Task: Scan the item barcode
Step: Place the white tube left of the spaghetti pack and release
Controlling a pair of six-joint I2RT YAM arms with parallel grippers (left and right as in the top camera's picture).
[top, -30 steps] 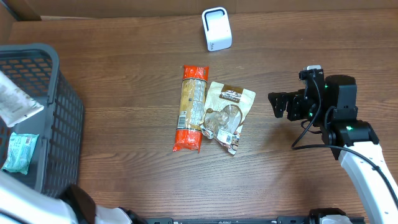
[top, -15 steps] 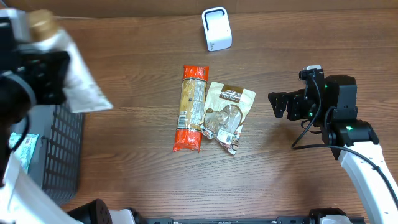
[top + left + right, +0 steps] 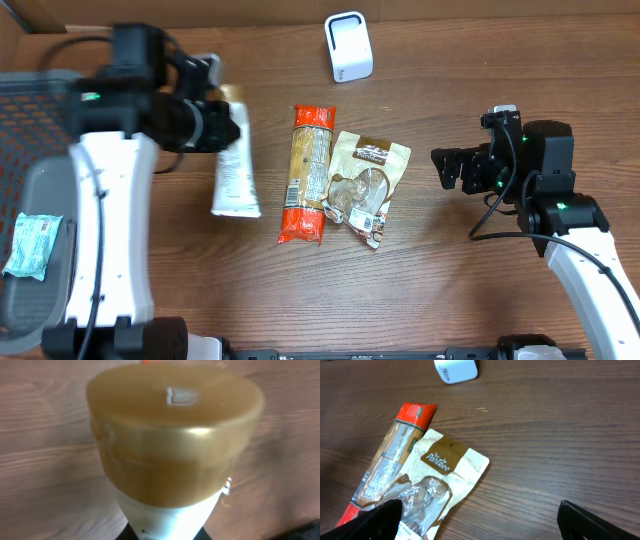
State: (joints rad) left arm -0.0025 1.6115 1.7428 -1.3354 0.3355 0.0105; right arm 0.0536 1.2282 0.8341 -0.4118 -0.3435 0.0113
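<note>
My left gripper point(image 3: 216, 126) is shut on a white tube point(image 3: 236, 175) with a gold cap point(image 3: 233, 94), held above the table just left of the packets. In the left wrist view the gold cap point(image 3: 175, 430) fills the frame. The tube's white body point(image 3: 172, 517) runs down between the jaws of the left gripper point(image 3: 170, 536). No barcode shows on it. The white scanner point(image 3: 348, 46) stands at the back middle, also seen as the scanner point(image 3: 456, 370). My right gripper point(image 3: 452, 168) hovers open at the right, and nothing lies between the fingers of the right gripper point(image 3: 485, 525).
An orange-red packet point(image 3: 308, 172) and a beige pouch point(image 3: 366, 186) lie side by side mid-table, the pouch point(image 3: 437, 480) just ahead of the right gripper's fingers. A dark mesh basket point(image 3: 40, 95) at the left edge holds a teal packet point(image 3: 30, 245).
The left arm has swung right from over the basket, carrying the tube to a spot beside the orange-red packet. The right arm has not moved.
</note>
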